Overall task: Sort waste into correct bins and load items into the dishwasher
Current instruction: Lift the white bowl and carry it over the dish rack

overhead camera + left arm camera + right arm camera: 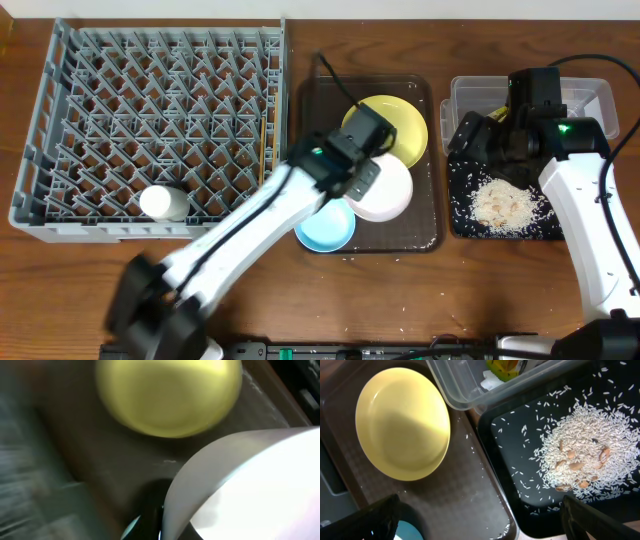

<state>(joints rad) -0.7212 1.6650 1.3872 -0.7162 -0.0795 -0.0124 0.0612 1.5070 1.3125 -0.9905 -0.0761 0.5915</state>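
Left fingers (150, 510) sit at the left rim of the white bowl (385, 190) above the brown tray (425, 235). Blurred, but clamped. Rack (150, 110) is to the left, so left arm is nearer. Right fingers (365, 520) wide, empty, over the black tray (495, 430).

Heavily blurred in the left wrist view: yellow plate (170, 395), cropped by the top edge; below-right of it, white bowl (250, 485), cropped at right and bottom. Overhead, part of the plate hidden under the left gripper (368, 180), jaws unreadable. Right wrist view: right of the plate, clear tub (465, 390) and wrapper (507, 366) cropped at top; below the plate, mere sliver of light-blue bowl (409, 533).
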